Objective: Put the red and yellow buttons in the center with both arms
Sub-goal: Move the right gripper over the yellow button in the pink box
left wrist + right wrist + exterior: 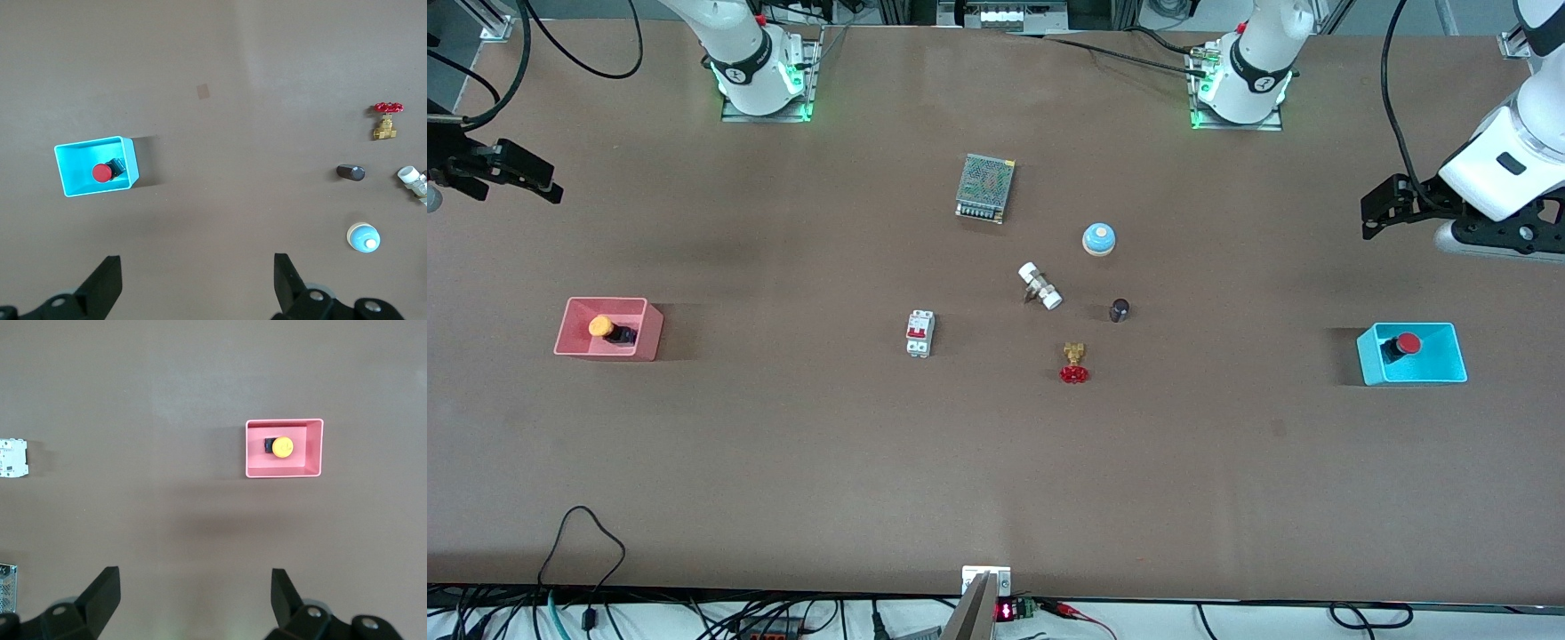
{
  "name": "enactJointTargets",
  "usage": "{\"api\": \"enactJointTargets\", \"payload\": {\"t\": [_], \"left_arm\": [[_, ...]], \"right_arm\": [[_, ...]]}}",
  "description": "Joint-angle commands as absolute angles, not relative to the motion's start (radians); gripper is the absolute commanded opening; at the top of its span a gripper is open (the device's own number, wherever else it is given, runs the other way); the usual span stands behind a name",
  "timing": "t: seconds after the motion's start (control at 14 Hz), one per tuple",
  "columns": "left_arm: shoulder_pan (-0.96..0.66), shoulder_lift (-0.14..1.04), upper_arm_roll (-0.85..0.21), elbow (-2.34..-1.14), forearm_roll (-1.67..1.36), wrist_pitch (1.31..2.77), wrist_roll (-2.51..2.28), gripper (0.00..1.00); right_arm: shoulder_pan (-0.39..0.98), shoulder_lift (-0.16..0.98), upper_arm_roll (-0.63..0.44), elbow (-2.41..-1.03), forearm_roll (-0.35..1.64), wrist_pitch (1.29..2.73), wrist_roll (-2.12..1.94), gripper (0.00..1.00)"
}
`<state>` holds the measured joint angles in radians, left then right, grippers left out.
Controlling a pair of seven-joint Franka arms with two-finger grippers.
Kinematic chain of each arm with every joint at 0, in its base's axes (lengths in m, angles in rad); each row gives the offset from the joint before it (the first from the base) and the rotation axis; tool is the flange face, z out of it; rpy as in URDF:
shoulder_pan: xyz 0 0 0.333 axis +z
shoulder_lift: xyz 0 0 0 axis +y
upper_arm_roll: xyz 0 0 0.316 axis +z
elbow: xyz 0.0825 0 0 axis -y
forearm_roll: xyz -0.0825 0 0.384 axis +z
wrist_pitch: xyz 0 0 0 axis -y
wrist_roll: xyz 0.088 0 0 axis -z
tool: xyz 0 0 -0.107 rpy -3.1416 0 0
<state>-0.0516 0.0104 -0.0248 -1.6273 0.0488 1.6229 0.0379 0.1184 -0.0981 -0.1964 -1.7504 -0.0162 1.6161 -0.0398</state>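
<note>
Front view: the yellow button [601, 327] lies in the pink bin [649, 336] near the table's [783, 462] right-arm edge; the red button [1408, 343] in the blue bin [1449, 364] near the left-arm edge.

Left wrist view: left claw [199, 287] hangs open, empty.

Right wrist view: right claw [195, 603] hangs open, empty.

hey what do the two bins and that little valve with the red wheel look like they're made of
Pink bin and blue bin: probably moulded plastic, judging by the uniform colour, thin smooth walls and matte to faintly glossy finish. Valve: the yellow-gold body with a dull metallic sheen suggests brass. Its red handwheel could be painted metal or plastic; the views leave that open.
</note>
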Motion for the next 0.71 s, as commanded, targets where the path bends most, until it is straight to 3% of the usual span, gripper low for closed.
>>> {"api": "enactJointTargets", "payload": {"t": [0.0,0.64], "left_arm": [[-0.048,0.026,-0.023,-1.595,0.032,1.598,0.034,1.0],[-0.048,0.026,-0.023,-1.595,0.032,1.598,0.034,1.0]], "right_arm": [[0.12,-0.132,-0.193,-1.773,-0.021,1.601,-0.031,1.0],[0.117,-0.103,-0.195,-1.769,-0.014,1.621,-0.026,1.0]]}}
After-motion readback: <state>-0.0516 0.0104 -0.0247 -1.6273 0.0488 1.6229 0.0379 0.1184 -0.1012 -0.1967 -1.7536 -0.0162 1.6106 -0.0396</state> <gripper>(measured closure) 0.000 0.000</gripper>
